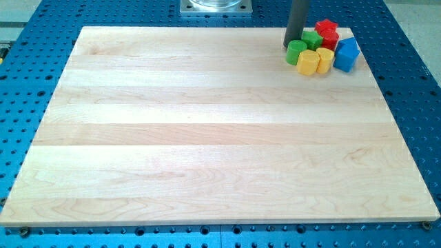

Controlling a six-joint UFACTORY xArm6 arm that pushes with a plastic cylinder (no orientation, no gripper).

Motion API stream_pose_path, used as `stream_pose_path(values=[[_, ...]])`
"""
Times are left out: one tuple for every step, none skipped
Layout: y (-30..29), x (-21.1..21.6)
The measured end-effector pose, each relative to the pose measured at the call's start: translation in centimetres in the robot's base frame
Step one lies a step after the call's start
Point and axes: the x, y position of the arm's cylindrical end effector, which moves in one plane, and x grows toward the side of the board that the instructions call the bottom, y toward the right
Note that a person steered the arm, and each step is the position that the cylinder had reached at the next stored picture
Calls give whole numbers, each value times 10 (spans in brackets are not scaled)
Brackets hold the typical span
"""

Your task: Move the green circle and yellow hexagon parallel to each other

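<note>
Our tip (290,45) rests on the wooden desk (207,138) near the view's top right, touching or just beside the top-left edge of the green circle (296,52). We carry no hand here, only the dark rod, so nothing is grasped. The yellow hexagon (307,62) sits just below and right of the green circle, touching it. A second yellow block (324,58) lies at its right, a second green block (313,39) behind, then a red block (326,32) and a blue block (346,54), all huddled together.
</note>
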Motion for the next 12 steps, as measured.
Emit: stream_pose_path(values=[[-8,0],[-16,19],[-79,46],[-162,65],[-213,85],[-201,155],[-148,212],[-80,222],[4,222],[74,187],[82,159],[70,147]])
